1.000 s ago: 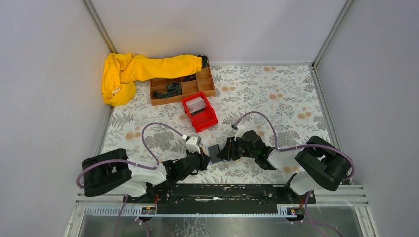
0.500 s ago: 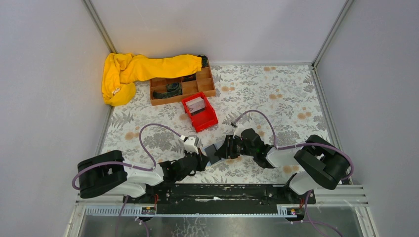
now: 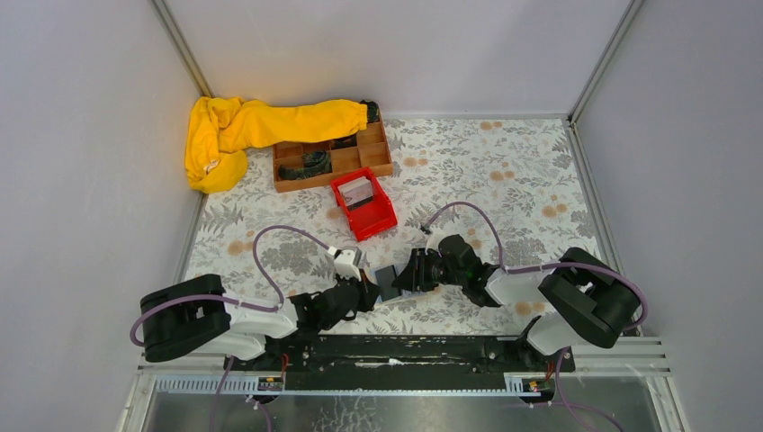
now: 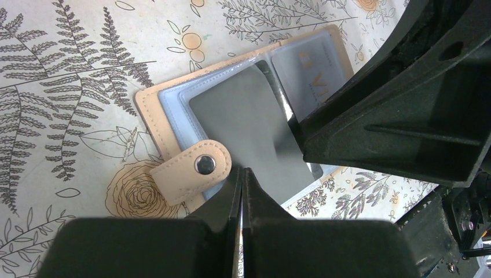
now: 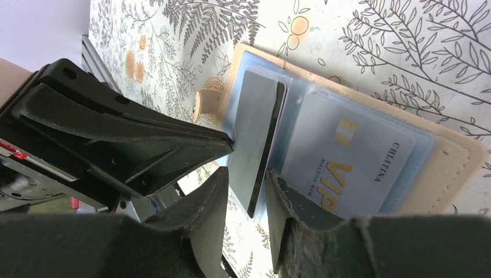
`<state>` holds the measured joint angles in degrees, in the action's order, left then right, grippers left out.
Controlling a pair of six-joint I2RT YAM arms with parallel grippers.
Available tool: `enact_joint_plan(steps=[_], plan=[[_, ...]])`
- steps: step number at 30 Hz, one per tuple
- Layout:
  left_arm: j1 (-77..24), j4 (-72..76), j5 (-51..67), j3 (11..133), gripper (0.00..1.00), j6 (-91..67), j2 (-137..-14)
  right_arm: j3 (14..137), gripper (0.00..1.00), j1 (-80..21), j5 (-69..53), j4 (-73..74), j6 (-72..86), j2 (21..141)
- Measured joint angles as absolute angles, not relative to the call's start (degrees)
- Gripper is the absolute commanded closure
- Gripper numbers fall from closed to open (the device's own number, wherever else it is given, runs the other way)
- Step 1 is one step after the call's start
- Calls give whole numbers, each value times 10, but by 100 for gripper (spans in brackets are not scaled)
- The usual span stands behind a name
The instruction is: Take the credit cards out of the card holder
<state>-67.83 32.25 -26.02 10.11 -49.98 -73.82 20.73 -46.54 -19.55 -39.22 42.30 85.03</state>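
Two grippers are met over the open card holder [image 4: 151,98] on the floral cloth [image 4: 58,87]: left gripper [image 4: 242,185] pinched shut, right gripper [image 5: 246,179] part open at a grey card [image 5: 255,127]. Red bin [image 3: 363,203] is set well behind.

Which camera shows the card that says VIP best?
The right wrist view: the VIP card lies close, its gold letters readable. The left wrist view shows it faint, partly behind the right gripper, which is part open. In the top view it is too small.

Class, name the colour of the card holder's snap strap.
Beige snap strap; clearest in the left wrist view.
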Motion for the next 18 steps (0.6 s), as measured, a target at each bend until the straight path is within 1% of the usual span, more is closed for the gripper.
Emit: enact_joint_plan(steps=[6, 10, 14, 18], plan=[[-678, 307, -262, 101, 100, -500, -724, 207, 64, -465, -195, -385, 423, 843], [-678, 299, -263, 101, 100, -500, -716, 207, 64, -466, -203, -406, 434, 844], [-678, 297, -262, 99, 100, -503, -714, 207, 64, -466, -217, -446, 447, 866], [-678, 296, -262, 90, 100, -508, -708, 207, 64, -466, -219, -451, 450, 884]])
